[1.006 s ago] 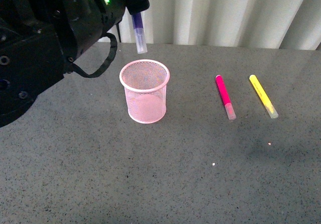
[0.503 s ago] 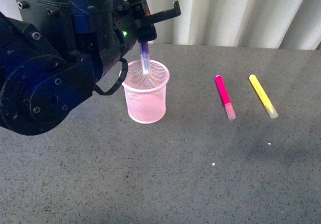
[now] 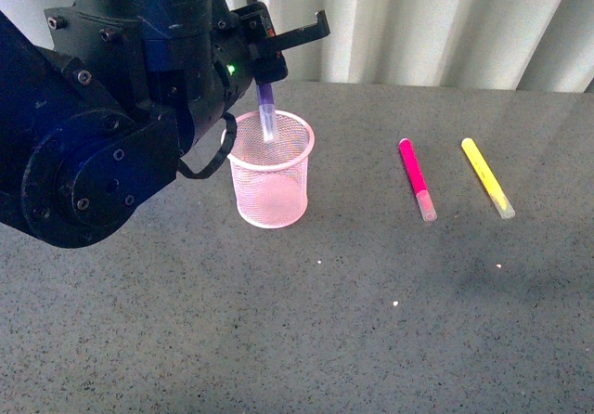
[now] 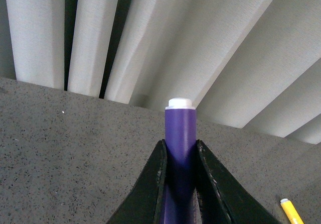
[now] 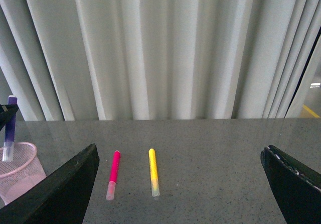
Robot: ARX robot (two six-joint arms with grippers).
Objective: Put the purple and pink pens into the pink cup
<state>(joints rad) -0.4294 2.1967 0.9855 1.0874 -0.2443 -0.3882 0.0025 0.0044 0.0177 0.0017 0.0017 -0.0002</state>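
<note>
Front view: the left claw (image 3: 263,82) is clenched on the purple pen (image 3: 266,109), which hangs almost upright with its clear cap pointing down. The cap end has dipped past the rolled rim of the pink cup (image 3: 274,199) and sits inside the mesh near the far wall; whether it touches the wall or the bottom cannot be told. The cup stands upright on the grey speckled worktop (image 3: 278,340), partly behind the dark bulk of the left arm. Well to its right the pink pen (image 3: 413,174) lies flat on the worktop, clear cap toward the camera, and the yellow marker (image 3: 484,176) lies just beyond it, apart from it and angled slightly. Left wrist view: both black fingers (image 4: 156,169) press against the purple barrel, whose white end tip sticks out past them, with pleated pale curtains (image 4: 210,43) behind. Right wrist view: the right claw (image 5: 179,151) is spread wide and holds nothing, hovering above the worktop, with the pink pen and yellow marker lying side by side between its fingers and the cup at the edge of the picture.
</note>
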